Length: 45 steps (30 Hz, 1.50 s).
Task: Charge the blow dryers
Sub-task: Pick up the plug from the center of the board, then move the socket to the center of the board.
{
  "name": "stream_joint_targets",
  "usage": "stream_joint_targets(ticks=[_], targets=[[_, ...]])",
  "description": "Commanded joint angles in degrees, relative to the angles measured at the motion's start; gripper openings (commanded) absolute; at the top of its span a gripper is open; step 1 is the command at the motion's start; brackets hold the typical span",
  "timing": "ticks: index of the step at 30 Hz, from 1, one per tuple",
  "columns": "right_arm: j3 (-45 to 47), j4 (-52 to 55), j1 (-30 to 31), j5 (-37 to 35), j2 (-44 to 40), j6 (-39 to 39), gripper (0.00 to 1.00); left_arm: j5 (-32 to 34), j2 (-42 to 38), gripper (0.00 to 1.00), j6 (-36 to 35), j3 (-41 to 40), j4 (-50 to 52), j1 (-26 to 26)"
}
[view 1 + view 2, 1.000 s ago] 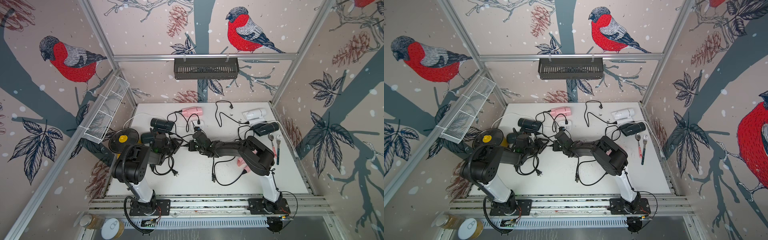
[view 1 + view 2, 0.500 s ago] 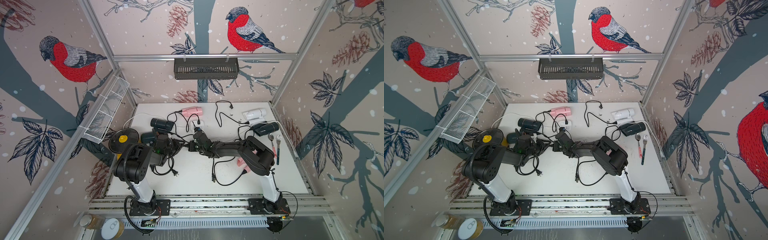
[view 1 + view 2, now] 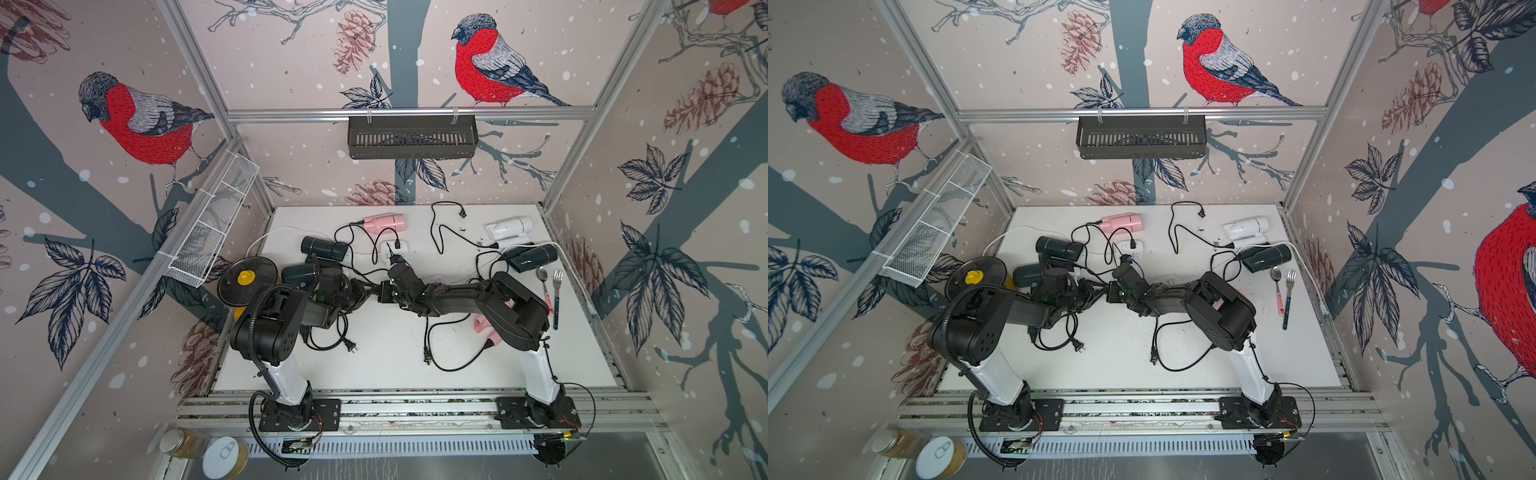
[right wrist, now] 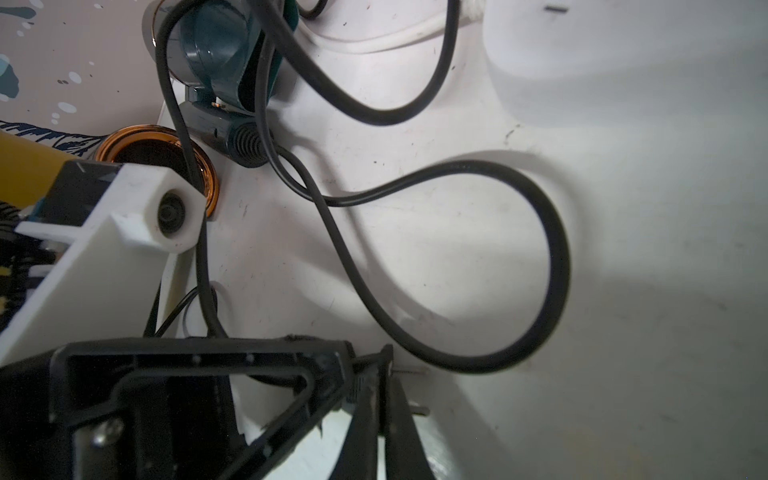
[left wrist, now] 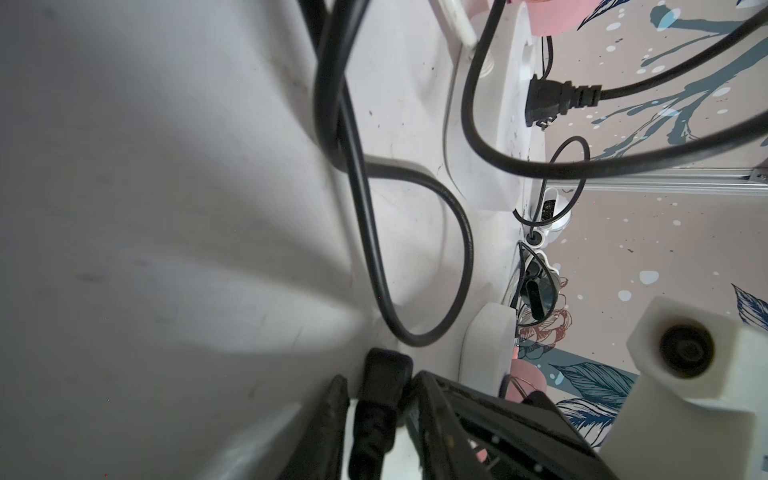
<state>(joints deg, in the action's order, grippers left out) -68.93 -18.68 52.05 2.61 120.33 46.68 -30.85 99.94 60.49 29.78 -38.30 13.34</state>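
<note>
The left gripper is now closing on the black plug between its just-narrowed fingers, the right gripper has its fingers together alongside; plugging in looks next.

Pink dryer, white dryer, black plug, black cord — red-bird wallpaper

Built of matte black, boxy joint housings on both left arm and right arm. Mounted on glossy white lower links bolted to black base plates. Wrapped on the left side by a ribbed black conduit; trailed by thin wires at the right base. Fitted with a white blocky camera mount around a round dark screw hole, and a silver screw in a black lattice frame.
</note>
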Motion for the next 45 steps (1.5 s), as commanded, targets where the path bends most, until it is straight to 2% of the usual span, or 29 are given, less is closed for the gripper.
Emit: stream_joint_targets(ticks=[1, 6, 9, 15, 22, 27, 34, 45], targets=[[0.4, -0.9, 0.1, 0.8, -0.3, 0.7, 0.08, -1.8, 0.5, 0.28, 0.6, 0.1, -1.7, 0.2], [0.9, -1.2, 0.1, 0.8, -0.8, 0.7, 0.10, -1.3, -0.2, 0.21, 0.7, 0.0, -2.2, 0.2], [1.8, -1.7, 0.0, 0.9, -1.9, 0.6, 0.16, -0.8, -1.0, 0.14, 0.3, -0.4, -2.2, 0.2], [7.4, -4.7, -1.2, 0.7, -8.2, -2.8, 0.31, -0.2, -5.5, 0.11, -4.7, -0.4, 2.5, 0.3], [11.1, -2.7, -6.9, 0.7, -13.9, -7.5, 0.38, 2.6, -12.3, 0.11, -12.1, 0.9, 14.4, 0.3], [5.6, 2.0, -11.0, 0.7, -11.8, -11.2, 0.42, 4.8, -17.3, 0.11, -16.0, 1.5, 21.3, 0.2], [-6.1, 7.3, -15.1, -0.3, -3.8, -13.0, 0.44, 7.2, -23.3, 0.11, -18.5, 1.1, 26.8, 0.1], [-21.6, 15.3, -15.6, -4.2, 6.7, -17.6, 0.46, 7.0, -24.1, 0.12, -19.3, 1.3, 28.0, 0.2]])
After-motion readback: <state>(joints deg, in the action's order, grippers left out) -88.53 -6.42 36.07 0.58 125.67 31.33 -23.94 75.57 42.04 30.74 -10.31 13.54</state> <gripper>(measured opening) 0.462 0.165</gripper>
